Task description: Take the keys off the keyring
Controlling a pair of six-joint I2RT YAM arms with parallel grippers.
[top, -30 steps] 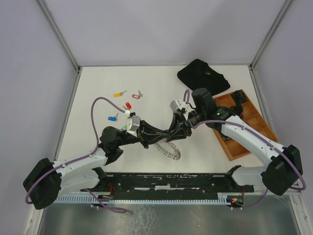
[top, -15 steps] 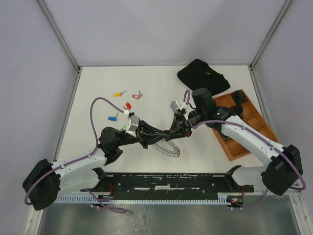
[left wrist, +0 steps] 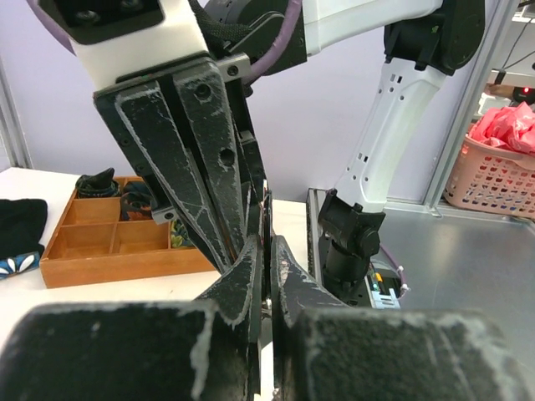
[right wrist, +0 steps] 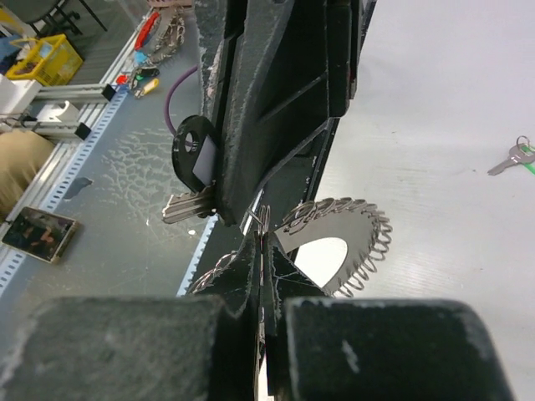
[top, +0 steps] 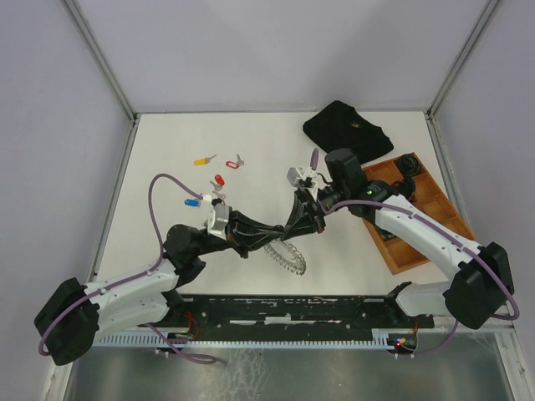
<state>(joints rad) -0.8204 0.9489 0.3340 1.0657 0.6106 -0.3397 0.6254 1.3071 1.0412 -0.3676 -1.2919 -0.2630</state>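
Observation:
The keyring (top: 287,256), a silvery ring fringed with small loops, hangs well above the table between both grippers; it also shows in the right wrist view (right wrist: 368,238). My right gripper (top: 303,230) (right wrist: 262,242) is shut on one small loop of it. My left gripper (top: 281,231) (left wrist: 267,251) is shut on a black-headed key (right wrist: 192,160) whose silver blade sticks out sideways. Loose keys lie on the table at the left: yellow (top: 202,159), red (top: 220,180), blue (top: 192,201) and a red-tagged one (top: 239,161). A green-headed key (right wrist: 518,155) shows in the right wrist view.
A wooden compartment tray (top: 418,219) (left wrist: 125,255) with small dark items stands at the right. A black cloth (top: 347,129) lies at the back right. The left arm's purple cable (top: 159,196) loops over the table near the loose keys.
The left arm has drawn back a little toward the near left and the right wrist has shifted slightly. The left gripper stays shut and the right has just closed, with the keyring still hanging between them.

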